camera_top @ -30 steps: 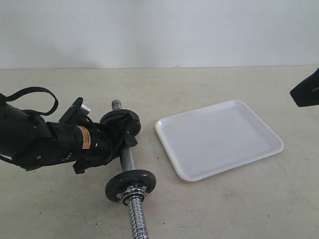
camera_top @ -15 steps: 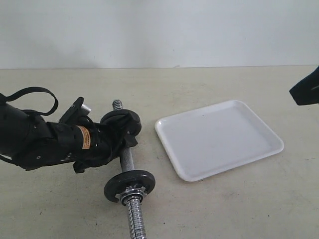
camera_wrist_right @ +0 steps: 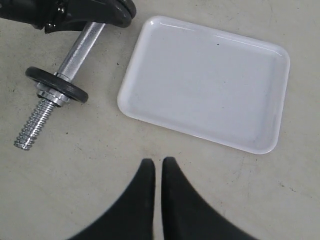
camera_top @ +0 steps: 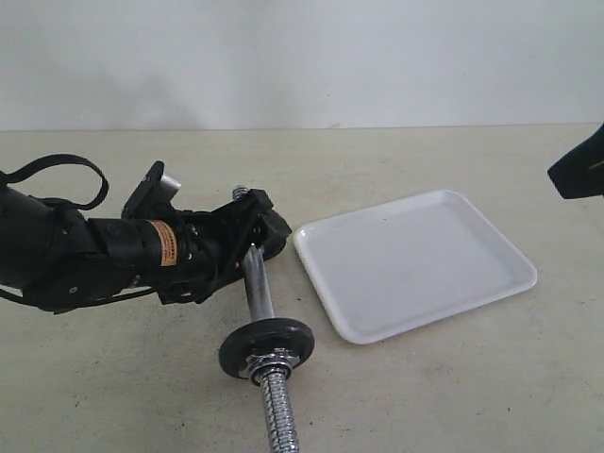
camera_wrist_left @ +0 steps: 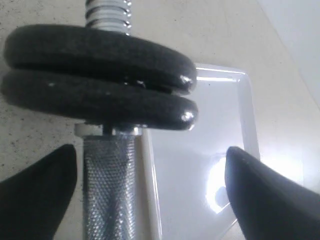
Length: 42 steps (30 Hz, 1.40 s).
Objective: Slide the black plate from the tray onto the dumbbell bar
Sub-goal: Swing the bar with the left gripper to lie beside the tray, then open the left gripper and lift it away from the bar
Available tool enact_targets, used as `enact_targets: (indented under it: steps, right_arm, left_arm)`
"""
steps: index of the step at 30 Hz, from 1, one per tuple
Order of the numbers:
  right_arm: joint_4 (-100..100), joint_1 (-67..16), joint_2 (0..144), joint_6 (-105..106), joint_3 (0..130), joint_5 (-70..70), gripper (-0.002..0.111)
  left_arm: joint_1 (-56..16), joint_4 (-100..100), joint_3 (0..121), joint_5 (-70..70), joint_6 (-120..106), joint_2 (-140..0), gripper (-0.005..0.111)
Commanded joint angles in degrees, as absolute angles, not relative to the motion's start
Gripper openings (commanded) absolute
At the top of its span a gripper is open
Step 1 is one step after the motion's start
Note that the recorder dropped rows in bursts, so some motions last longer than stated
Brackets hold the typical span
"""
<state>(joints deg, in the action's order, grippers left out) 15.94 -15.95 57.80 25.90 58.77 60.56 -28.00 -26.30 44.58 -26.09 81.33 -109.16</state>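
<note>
Inspecting the counter [camera_top: 444,387] at this moment gives the following findings.

Dumbbell bar [camera_top: 257,283]: lies flat on the counter, just beside the near-left edge of the tray [camera_top: 415,260] and apart from it. It runs from the front of the scene towards the back. Its middle section is knurled chrome.

Black plate [camera_wrist_left: 100,52]: seated on the bar at the far end, off the tray. It sits face to face against a matching black disc [camera_wrist_left: 95,100], with no gap visible between the two. The black plate is the outer one, next to the threaded tip [camera_wrist_left: 107,10] that protrudes beyond it. In the exterior view this pair is largely hidden behind the left arm.

Near end of bar: a third black disc [camera_top: 266,344] sits on it, backed by a silver collar nut, and the threaded rod [camera_top: 280,420] extends past it towards the front edge of the picture.

Left end effector [camera_wrist_left: 150,155]: released. Its two fingers [camera_wrist_left: 40,195] stand wide apart on either side of the knurled section, just inboard of the stacked discs. Neither finger touches the bar or the discs in the wrist view.

Right end effector [camera_wrist_right: 157,162]: clenched, with its fingers pressed together and nothing between them. It hangs above the counter on the right, well apart from the bar, and looks down on the tray. Only a dark corner of it enters the exterior view at the right edge.

Tray: white, rectangular, low-rimmed, resting flat on the counter.
</note>
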Motion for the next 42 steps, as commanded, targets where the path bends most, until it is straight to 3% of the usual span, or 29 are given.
enact_targets:
  steps: [1,32,35,40,42]
  right_arm:
    - [16.5,-15.9,57.3,25.9,58.6,60.1,0.0]
    - [17.7,-15.9,57.3,25.9,58.6,60.2,0.0]
    - [18.5,-15.9,57.3,25.9,58.6,60.6,0.0]
    - [21.8,-15.9,57.3,25.9,58.6,60.9,0.0]
    - [22.8,-15.9,57.3,26.2,58.6,60.9,0.0]
  left_arm:
    - [-28.5,-25.9,44.8,-26.8,81.2,-108.7,0.075]
    - [-28.5,-25.9,44.8,-24.7,81.9,-108.7,0.072]
    - [-28.5,-25.9,44.8,-24.4,82.7,-108.7,0.059]
    - [-28.5,-32.5,44.8,-33.9,79.2,-107.5,0.008]
    - [-28.5,-34.7,44.8,-40.7,76.9,-106.0,0.004]
